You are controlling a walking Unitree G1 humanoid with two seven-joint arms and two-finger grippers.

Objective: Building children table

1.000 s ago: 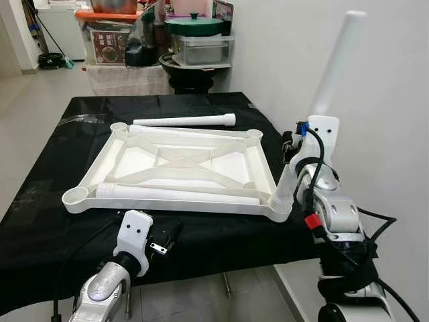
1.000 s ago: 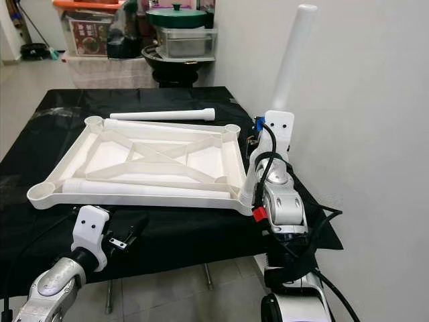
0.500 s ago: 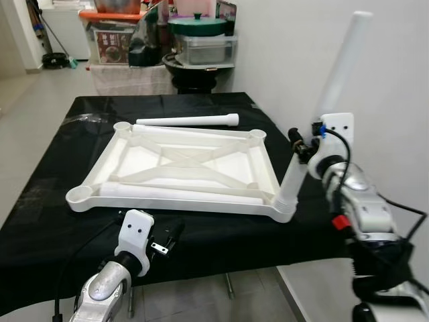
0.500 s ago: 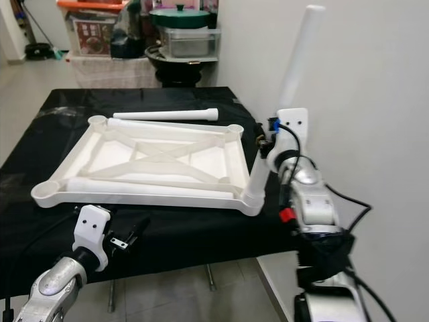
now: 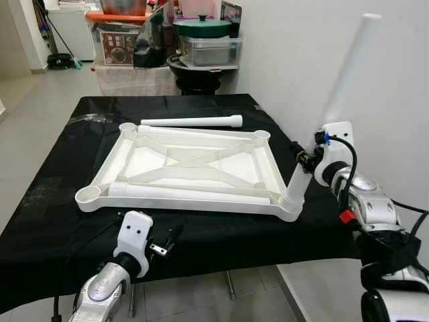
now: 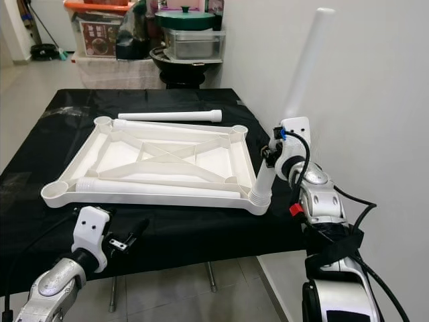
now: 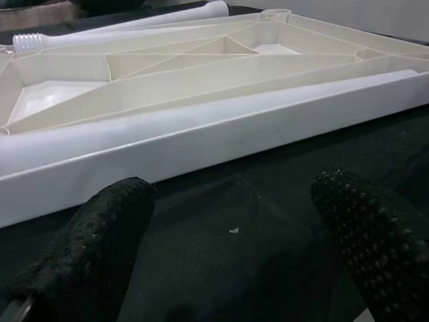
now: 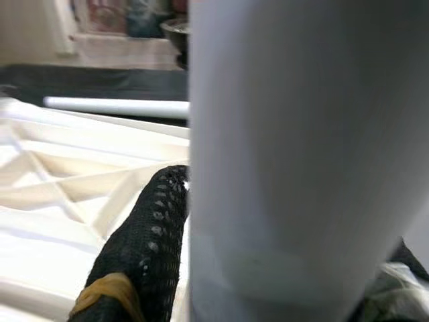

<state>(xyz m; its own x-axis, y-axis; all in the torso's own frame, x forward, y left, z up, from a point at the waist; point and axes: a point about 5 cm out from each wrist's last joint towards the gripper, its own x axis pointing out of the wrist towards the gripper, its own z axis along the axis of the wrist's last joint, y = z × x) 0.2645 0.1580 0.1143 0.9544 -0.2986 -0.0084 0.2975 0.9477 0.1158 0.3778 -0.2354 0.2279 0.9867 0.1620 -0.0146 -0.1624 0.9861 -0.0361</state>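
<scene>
The tabletop [image 5: 194, 176] lies upside down on the counter [image 5: 60, 201], sockets up. The right end effector [image 5: 307, 161] clamps a leg [image 5: 335, 100], apparently seating it in the near corner socket; the left end effector [image 5: 171, 236] hangs open, empty.

No text, label or number can be read; print on the far box [image 5: 115, 48] is too blurred.
</scene>
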